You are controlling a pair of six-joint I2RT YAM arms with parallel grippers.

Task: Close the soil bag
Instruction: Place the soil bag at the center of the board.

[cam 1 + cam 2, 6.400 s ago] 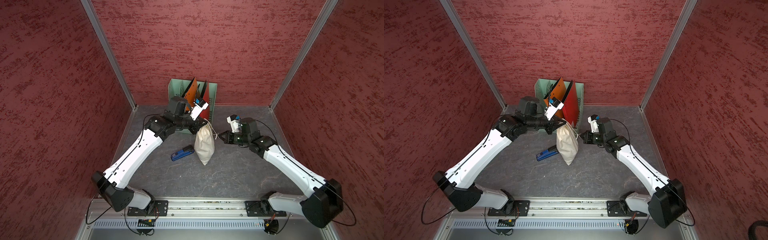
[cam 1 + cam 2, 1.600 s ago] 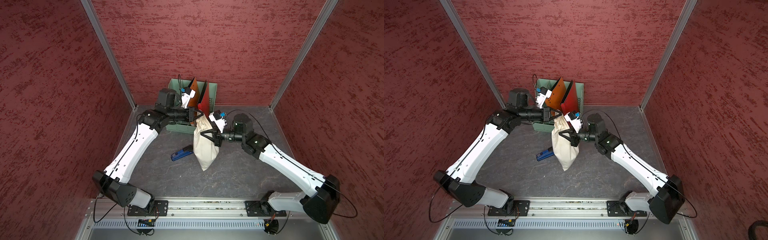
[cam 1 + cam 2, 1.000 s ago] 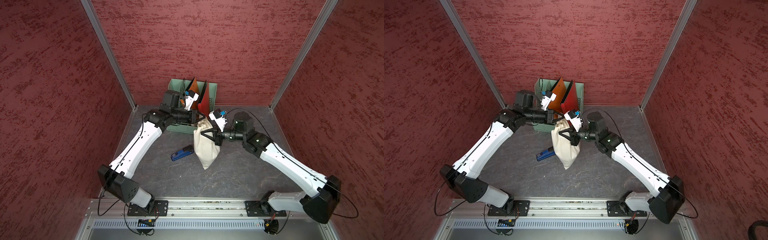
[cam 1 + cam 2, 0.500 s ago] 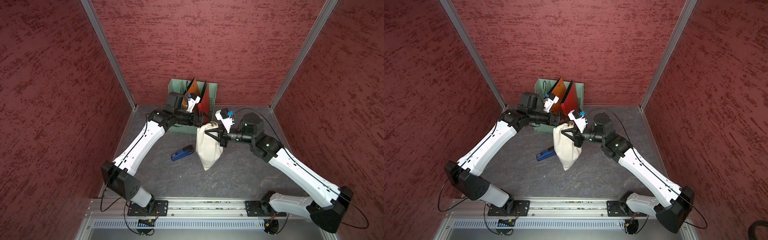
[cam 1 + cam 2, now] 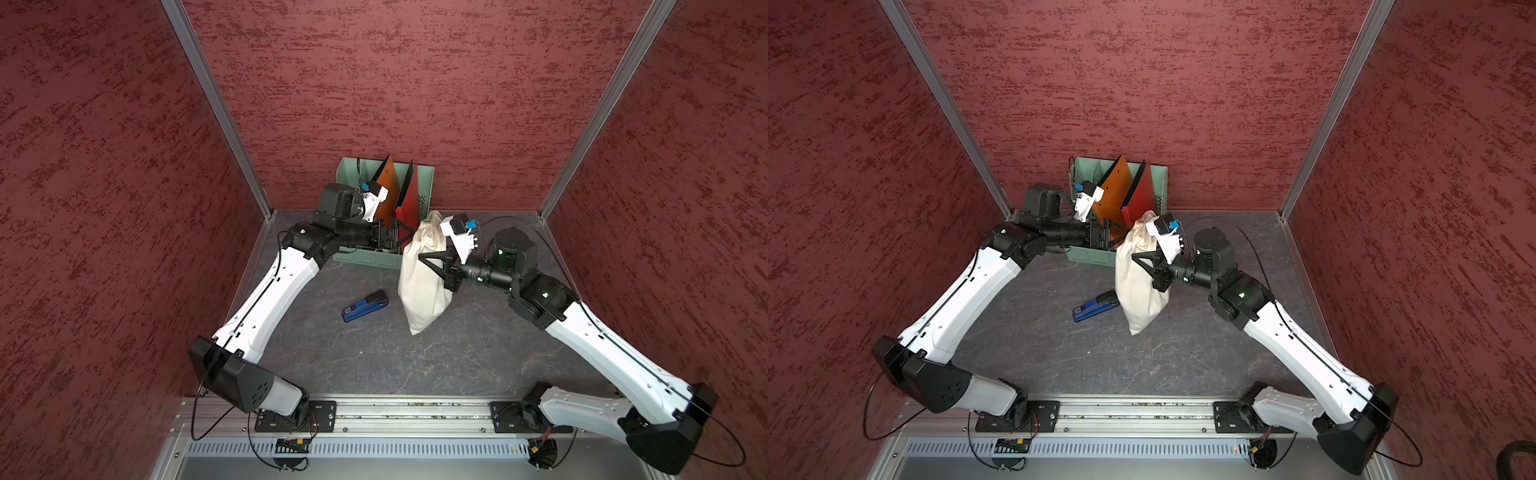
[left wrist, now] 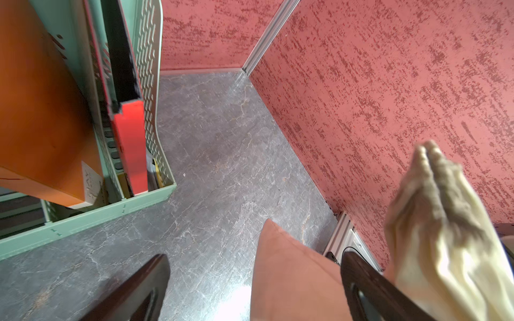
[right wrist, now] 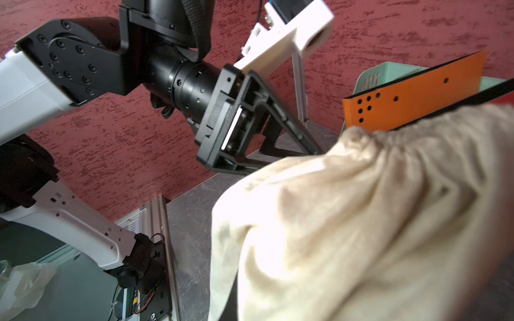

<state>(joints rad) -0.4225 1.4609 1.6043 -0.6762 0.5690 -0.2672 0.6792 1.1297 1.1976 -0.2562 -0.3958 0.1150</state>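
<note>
Near the back wall: the soil bag [image 5: 424, 286] hangs tilted in the air over the worktop [image 5: 374, 365] from the right gripper, one bottom corner down and the gathered neck up, just in front of the green file rack [image 5: 424, 183].
Neck: bunched together in both top views. The cords are too thin to make out, so I cannot tell whether it is drawn fully tight.
Right gripper [image 5: 422, 255]: jaws together against the upper side of the bag, apparently pinching cloth. Whether a cord is caught in there too cannot be told.
Left gripper [image 5: 401, 239]: jaws wide apart, holding nothing, just beside the neck and close to the rack's red folder [image 5: 409, 203].
Nearby: a blue stapler [image 5: 365, 306] lies near the bag's lower half.
Risk, dropping: only one pinch seems to hold the bag up. A slip or an early let-go would likely drop it, perhaps onto the stapler.
Risk, spilling: if the neck is loose, a fall could shake soil out.
Risk, snagging: the spread jaws could catch the folder or the cloth on any sideways move.
</note>
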